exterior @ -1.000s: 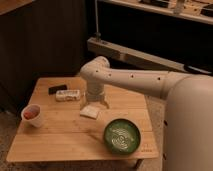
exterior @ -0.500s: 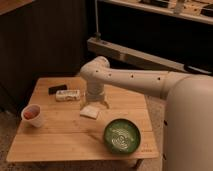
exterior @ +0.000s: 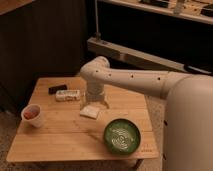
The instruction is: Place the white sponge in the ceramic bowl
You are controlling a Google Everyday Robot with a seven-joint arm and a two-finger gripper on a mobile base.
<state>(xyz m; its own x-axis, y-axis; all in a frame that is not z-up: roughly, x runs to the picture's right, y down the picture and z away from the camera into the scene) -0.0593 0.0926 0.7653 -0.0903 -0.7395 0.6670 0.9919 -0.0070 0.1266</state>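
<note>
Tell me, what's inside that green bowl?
Only its pale ring pattern: the bowl is empty, and nothing hides its inside. The sponge lies on the table apart from it, well below the gripper.

Desk (exterior: 60,137): showing pale wood grain.
Ceramic bowl (exterior: 121,135), near the front right corner: showing dark green with pale concentric rings inside.
White sponge (exterior: 90,111), mid-desk: showing plain off-white.
Gripper (exterior: 95,103), hanging high over the sponge's back side: showing white.
Cup (exterior: 31,115), by the left edge: showing white, with reddish contents.
Package (exterior: 67,95), toward the back edge: showing whitish with markings.
</note>
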